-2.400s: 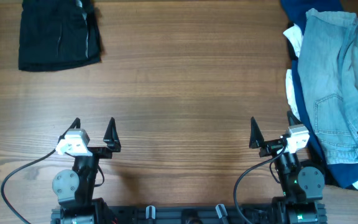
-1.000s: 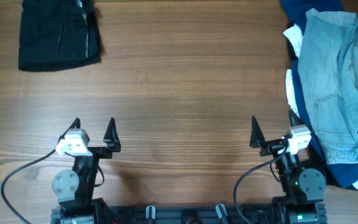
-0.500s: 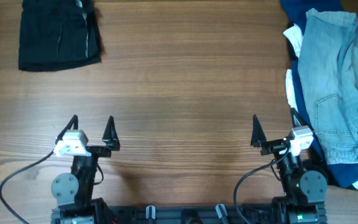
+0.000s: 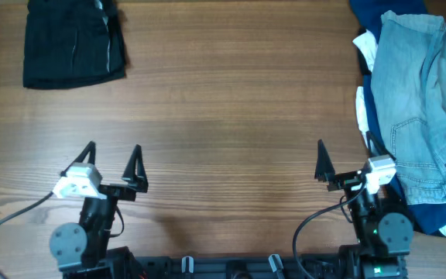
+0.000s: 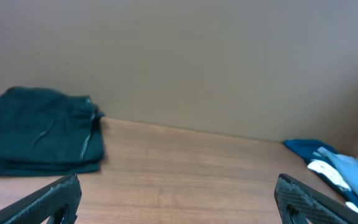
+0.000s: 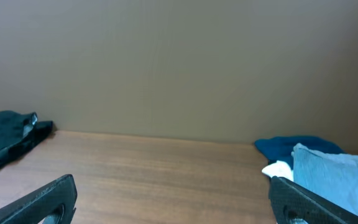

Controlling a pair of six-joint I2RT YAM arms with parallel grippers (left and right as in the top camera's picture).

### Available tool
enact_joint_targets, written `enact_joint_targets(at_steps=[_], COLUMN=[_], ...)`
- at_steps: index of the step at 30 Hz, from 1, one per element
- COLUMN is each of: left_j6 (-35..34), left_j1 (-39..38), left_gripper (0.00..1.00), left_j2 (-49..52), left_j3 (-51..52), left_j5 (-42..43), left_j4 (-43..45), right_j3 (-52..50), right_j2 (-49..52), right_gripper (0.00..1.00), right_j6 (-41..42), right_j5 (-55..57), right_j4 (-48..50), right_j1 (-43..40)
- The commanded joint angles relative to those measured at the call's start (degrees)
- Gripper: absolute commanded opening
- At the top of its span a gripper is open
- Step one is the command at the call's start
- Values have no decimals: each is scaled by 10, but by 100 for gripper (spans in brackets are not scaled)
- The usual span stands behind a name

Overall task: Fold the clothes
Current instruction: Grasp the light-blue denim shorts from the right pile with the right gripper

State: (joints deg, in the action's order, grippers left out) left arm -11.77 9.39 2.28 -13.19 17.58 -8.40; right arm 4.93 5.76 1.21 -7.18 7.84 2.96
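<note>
Pale blue denim shorts [image 4: 420,108] lie crumpled on top of a pile at the table's right edge, over a navy garment [image 4: 378,23] and a white one [image 4: 365,46]. The pile shows in the right wrist view [image 6: 328,171] and the left wrist view [image 5: 347,174]. A folded black garment [image 4: 72,43] lies at the far left corner and shows in the left wrist view [image 5: 39,137] and the right wrist view [image 6: 5,137]. My left gripper [image 4: 113,155] is open and empty near the front edge. My right gripper [image 4: 345,157] is open and empty beside the pile.
The wooden table [image 4: 223,116] spans the view. A plain wall [image 5: 179,56] rises behind its far edge. Cables run by both arm bases at the front.
Both arms have shifted slightly: the left gripper and its base moved left and forward, the right gripper moved a little right toward the pile. The clothes have not moved.
</note>
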Motion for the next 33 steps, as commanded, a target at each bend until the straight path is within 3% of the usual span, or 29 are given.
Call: enact_joint_targets(at_steps=[1,13,18,21,25,29,30,33], left_j6=[-6,-2,-3,-3,-7,-7,-7,-7], left_j1=[-2,-2,-2,-2,-2,-2,-2,-2], left_gripper=[100,100,100,100,100,100,100,100], left_j2=[58,435,539,596,620,620,620,620], left_j3=[-99,-381,-385,-385,-385,-385,-385,-385], left_j5=[-49,-92,-112,-110,-106,-85,-74,-63], left_j4=[-59,-313,-324,-339,-330,-326,-323,-315], right_j3=[91,488,513,517,557,558,558,558], right_j2=[93,579,679,686,697,728,746,796], right_gripper=[100,100,100,100,100,100,99,99], right_j6=[4,2,2,-10,-13,-23,9,4], right_j5=[8,-119,-122,-107,-67,-25,1,39], right_j4=[0,-247,-292,-303,-357,-333,-314,-283], right_j1=[2,2,2,-13,-151,-288,-318,-358])
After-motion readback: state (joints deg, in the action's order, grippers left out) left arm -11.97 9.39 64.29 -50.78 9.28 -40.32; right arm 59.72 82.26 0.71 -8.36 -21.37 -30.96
